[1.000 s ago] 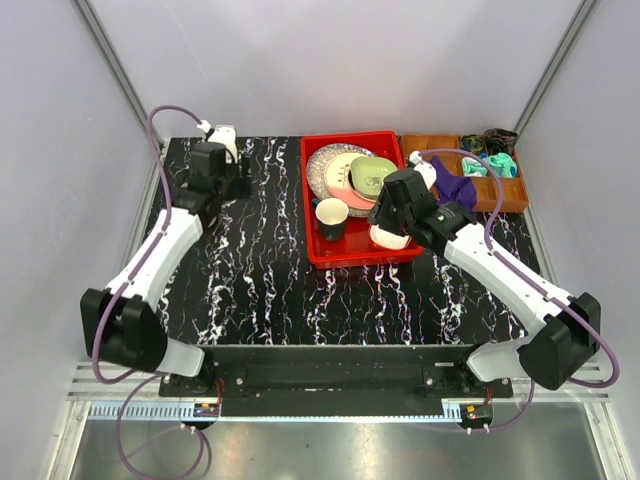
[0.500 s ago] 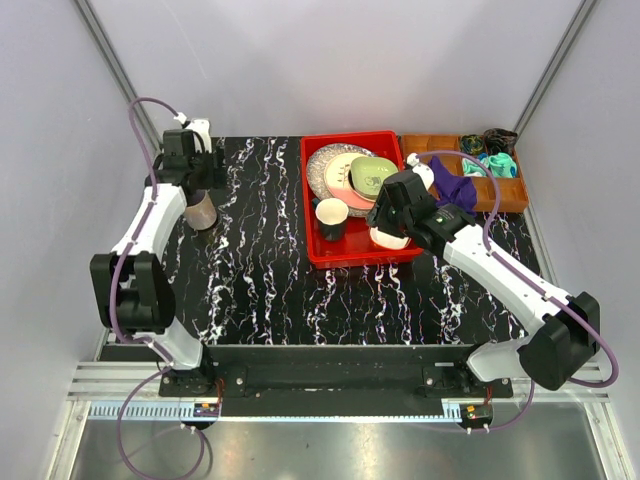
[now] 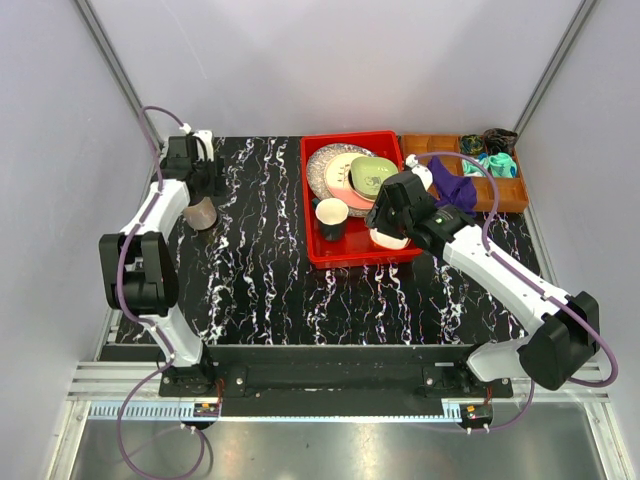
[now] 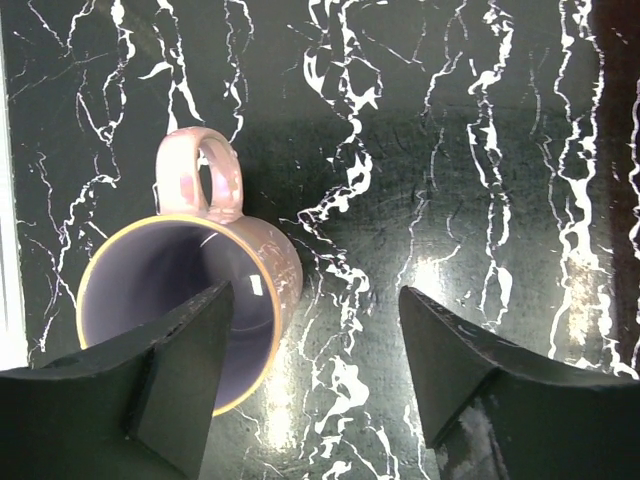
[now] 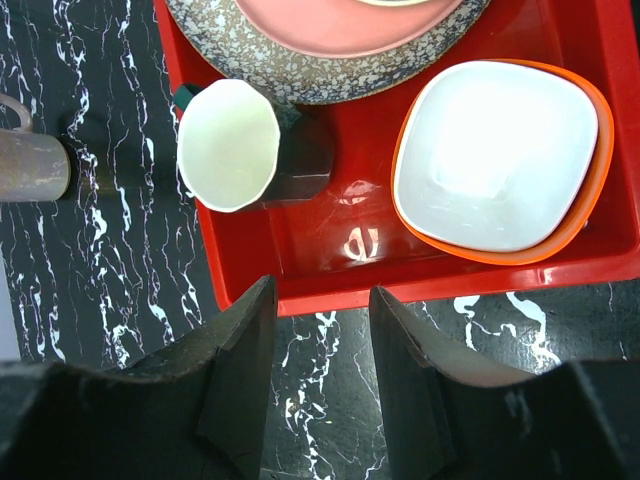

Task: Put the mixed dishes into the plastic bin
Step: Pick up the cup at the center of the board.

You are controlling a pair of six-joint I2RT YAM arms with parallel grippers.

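Observation:
The mauve cup stands upright on the black marble table at the far left, handle pointing away. My left gripper hovers open over it; its left finger overlaps the cup's mouth and the cup's right wall lies between the jaws. The red plastic bin holds the speckled grey plate, a pink plate, a light green bowl, the dark green mug and the orange-white bowl. My right gripper is open and holds nothing above the bin's near rim.
A brown compartmented tray sits right of the bin, with a purple cloth and a teal cloth in it. Grey walls close in the table at the left, right and back.
My left arm swung left toward the table's far-left corner, and the mauve cup came into view under its gripper. The right arm stayed where it was.

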